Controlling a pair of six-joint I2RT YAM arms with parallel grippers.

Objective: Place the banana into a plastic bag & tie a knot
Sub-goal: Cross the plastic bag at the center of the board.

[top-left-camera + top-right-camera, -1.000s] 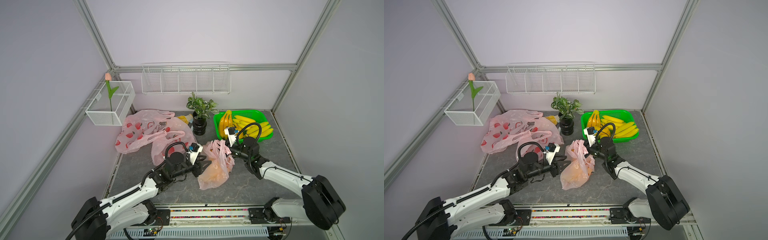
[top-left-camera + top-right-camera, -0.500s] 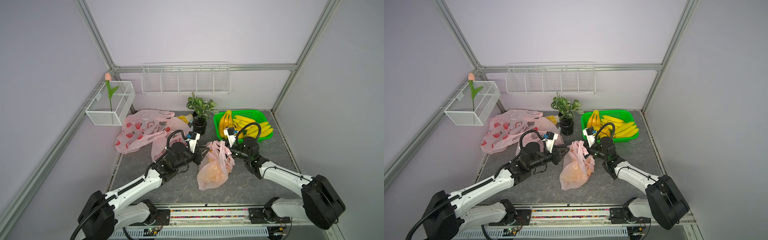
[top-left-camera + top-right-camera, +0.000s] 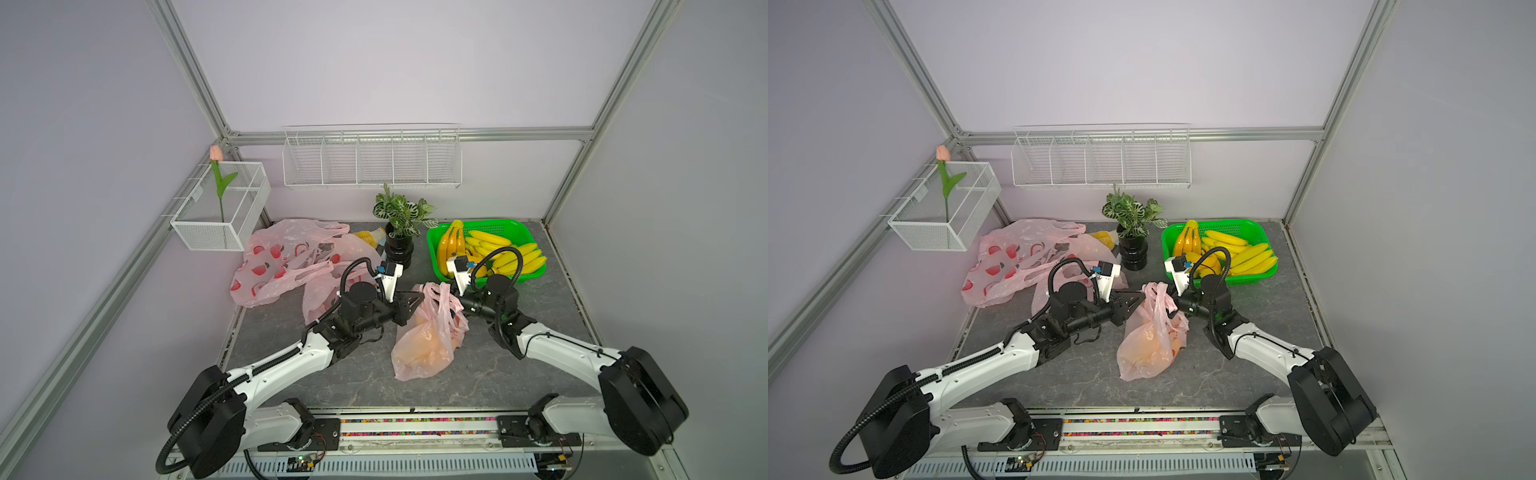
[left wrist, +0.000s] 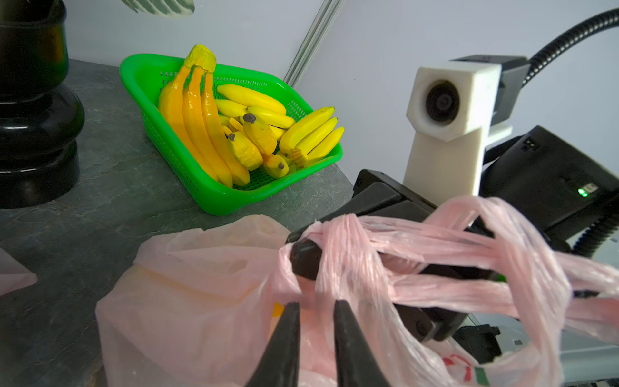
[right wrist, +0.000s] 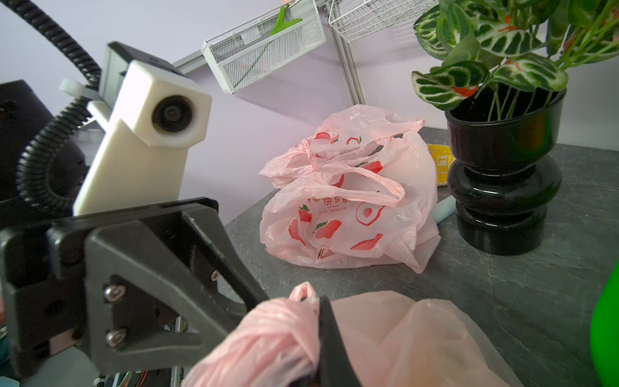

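**A:** Right, the plastic bag (image 3: 428, 357) sits slumped on the grey surface (image 3: 532, 374), in the middle between the two arms, neck upward.

**B:** And the banana (image 3: 415, 340)?

**A:** Inside the bag. An orange-yellow shape shows through the pink film in a top view.

**B:** What about the left hand (image 4: 315, 306)?

**A:** Its fingers are nearly together with only a narrow gap. A bunched fold of the bag's neck is just beyond the tips, so it is not yet grasping the bag.

**B:** The right hand (image 4: 303, 261) comes in from the opposite side, I see.

**A:** Yes, it's clenched tight, with its tips just beside the left hand's. The bag's twisted handles (image 4: 418, 248) are wound round its fingers. Whether any film is nipped between them, I cannot tell.

**B:** And behind them?

**A:** The green basket (image 3: 528, 232) is at the back on the right arm's side, heaped with spare bananas (image 3: 498, 253). The potted plant (image 3: 401, 212) stands in its black pot just beside the basket. Loose strawberry-print bags (image 3: 282, 257) lie crumpled at the back on the left arm's side.
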